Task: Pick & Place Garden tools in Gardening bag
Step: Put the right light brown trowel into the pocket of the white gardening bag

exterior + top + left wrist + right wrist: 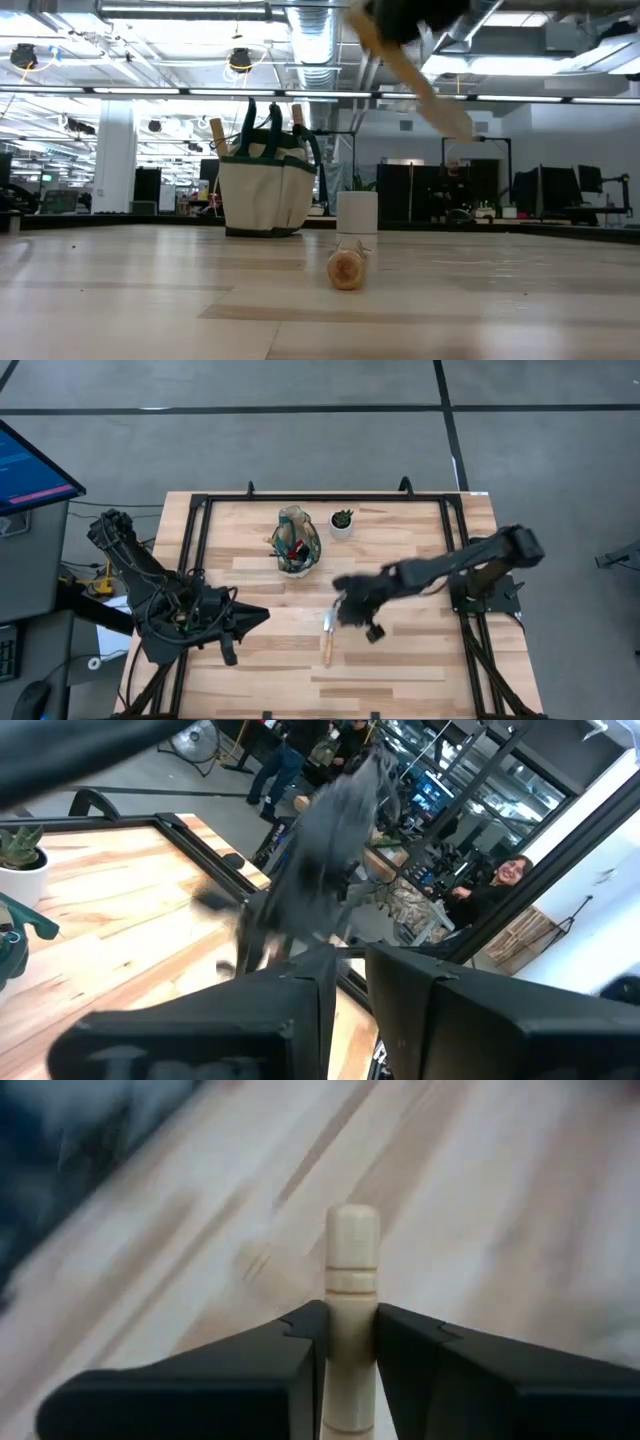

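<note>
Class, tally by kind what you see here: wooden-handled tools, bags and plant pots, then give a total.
Gardening bag: 1
White plant pot: 1
Wooden-handled tools: 4 (two handles in the bag, one lying on the table, one held in the right gripper)
Total: 6

A small white pot (342, 523) with a plant stands on the wooden table (400, 660).

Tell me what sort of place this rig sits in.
Probably an open-plan lab or workshop office. Exposed ceiling ducts run overhead, rows of desks with monitors stand behind the wooden table, and people sit or stand at workstations nearby.
</note>
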Motion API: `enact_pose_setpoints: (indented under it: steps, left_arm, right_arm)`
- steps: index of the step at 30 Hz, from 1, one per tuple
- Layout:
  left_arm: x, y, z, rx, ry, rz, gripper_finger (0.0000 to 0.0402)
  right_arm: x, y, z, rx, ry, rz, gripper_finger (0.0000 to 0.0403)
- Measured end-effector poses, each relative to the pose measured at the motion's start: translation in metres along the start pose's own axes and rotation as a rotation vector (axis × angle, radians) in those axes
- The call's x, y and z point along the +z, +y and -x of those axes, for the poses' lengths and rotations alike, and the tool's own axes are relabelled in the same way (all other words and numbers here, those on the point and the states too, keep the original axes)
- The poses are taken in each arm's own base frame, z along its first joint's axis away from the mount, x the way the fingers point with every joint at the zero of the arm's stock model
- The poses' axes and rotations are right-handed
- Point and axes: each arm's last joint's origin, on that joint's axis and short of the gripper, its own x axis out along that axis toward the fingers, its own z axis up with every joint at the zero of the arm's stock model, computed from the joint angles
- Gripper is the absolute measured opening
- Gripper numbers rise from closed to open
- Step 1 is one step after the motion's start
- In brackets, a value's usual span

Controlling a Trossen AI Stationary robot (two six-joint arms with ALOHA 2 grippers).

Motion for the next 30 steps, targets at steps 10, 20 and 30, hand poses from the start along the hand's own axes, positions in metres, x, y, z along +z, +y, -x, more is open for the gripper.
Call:
enact_pose_setpoints:
  steps: [10, 20, 30]
  left_arm:
    - [0.001, -0.001, 0.0, 0.0, -0.009, 0.015, 0.0048]
    - [0.002, -0.001, 0.0, 0.003, -0.017, 0.023, 0.0048]
    - [0.002, -0.002, 0.0, -0.001, -0.021, 0.037, 0.0048]
  right_arm:
    - [-0.006, -0.075, 0.108, -0.529, -0.738, -0.117, 0.0053]
    - [-0.039, -0.109, 0.08, -0.62, -0.996, -0.226, 0.0053]
    - [-0.06, -0.13, 0.03, -0.617, -0.981, -0.318, 0.0053]
